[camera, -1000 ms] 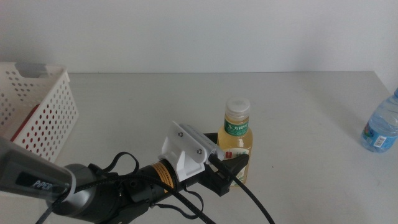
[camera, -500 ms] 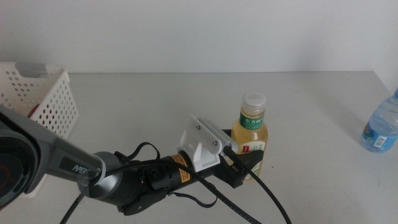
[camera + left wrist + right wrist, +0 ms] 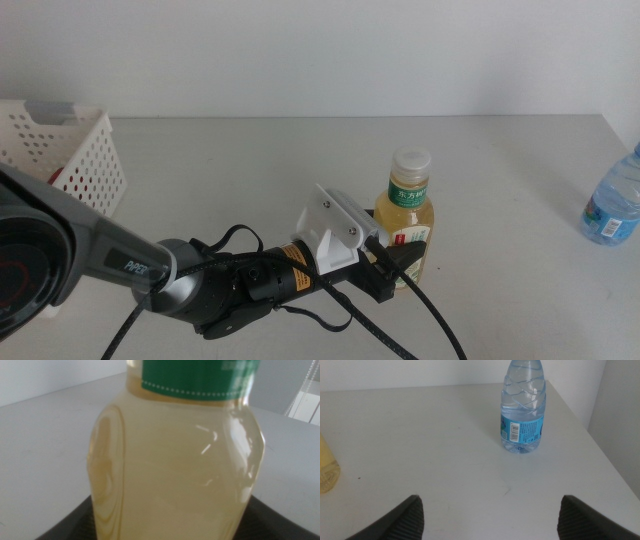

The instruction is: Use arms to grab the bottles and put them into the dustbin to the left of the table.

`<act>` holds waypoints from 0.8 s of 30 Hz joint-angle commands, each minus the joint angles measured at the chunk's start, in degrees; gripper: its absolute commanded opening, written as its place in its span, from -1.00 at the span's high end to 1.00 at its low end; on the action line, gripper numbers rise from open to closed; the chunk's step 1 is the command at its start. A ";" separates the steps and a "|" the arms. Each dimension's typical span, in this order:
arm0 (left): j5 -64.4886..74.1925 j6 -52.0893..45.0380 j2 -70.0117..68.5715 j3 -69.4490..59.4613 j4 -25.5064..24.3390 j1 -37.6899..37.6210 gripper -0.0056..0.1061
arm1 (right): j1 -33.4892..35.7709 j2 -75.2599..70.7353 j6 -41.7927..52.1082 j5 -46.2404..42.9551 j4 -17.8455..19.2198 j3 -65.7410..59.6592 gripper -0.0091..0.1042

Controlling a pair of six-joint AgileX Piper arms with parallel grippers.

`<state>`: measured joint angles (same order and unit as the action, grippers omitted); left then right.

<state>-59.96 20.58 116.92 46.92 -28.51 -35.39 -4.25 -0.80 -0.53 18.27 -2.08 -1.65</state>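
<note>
Tea bottle (image 3: 408,222) stands upright on the table (image 3: 500,170), mid-table, its lower body between the jaws of the left gripper (image 3: 400,272). Left wrist view: bottle (image 3: 175,460) fills the frame, yellow liquid and green label edge; dark jaws show only at both lower corners, either side of the body. Closure of the left gripper on the bottle cannot be told. Middle view alone shows the white cap and the dustbin (image 3: 60,160) far behind the left arm, something red inside. Right wrist view: right gripper (image 3: 490,515) wide apart, empty, water bottle (image 3: 521,407) ahead of it, upright. Versus 0.5 s ago: bottle and left gripper shifted slightly right.
</note>
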 commanded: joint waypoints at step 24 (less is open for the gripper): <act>14.00 5.17 -14.62 1.27 -2.32 0.11 0.93 | -0.30 -1.21 0.53 -4.25 0.65 0.57 -0.49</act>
<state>-42.74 24.74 107.99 46.88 -32.88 -35.18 -4.25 -0.80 -0.53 18.27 -2.08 -1.65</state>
